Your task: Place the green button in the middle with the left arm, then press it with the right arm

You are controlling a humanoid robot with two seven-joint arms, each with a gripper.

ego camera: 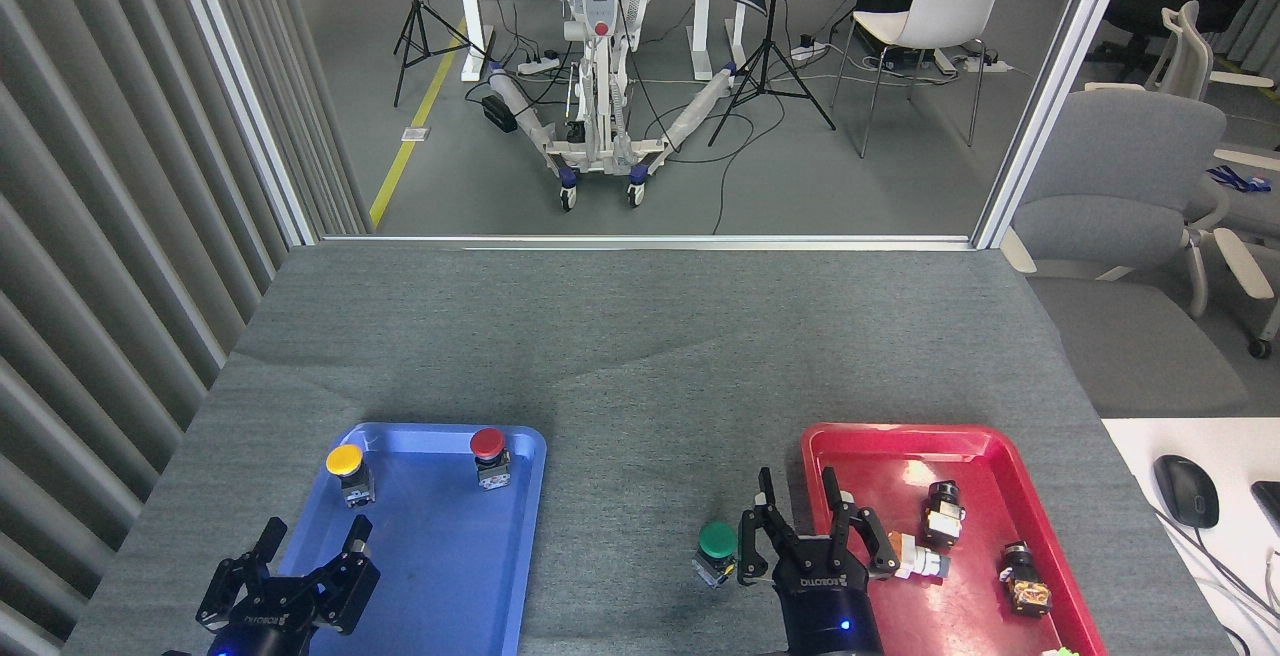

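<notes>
The grey bench [640,336] carries a blue tray [440,556] on the left and a red tray [960,616] on the right. The right pincer [797,489] rises from the bottom edge, fingers spread and pointing away, over the red tray's left rim. The left pincer [314,534] stands low at the blue tray's near-left corner, also spread and empty. The green button [717,548] sits upright on the bench between the trays, just left of the right pincer, apart from it.
</notes>
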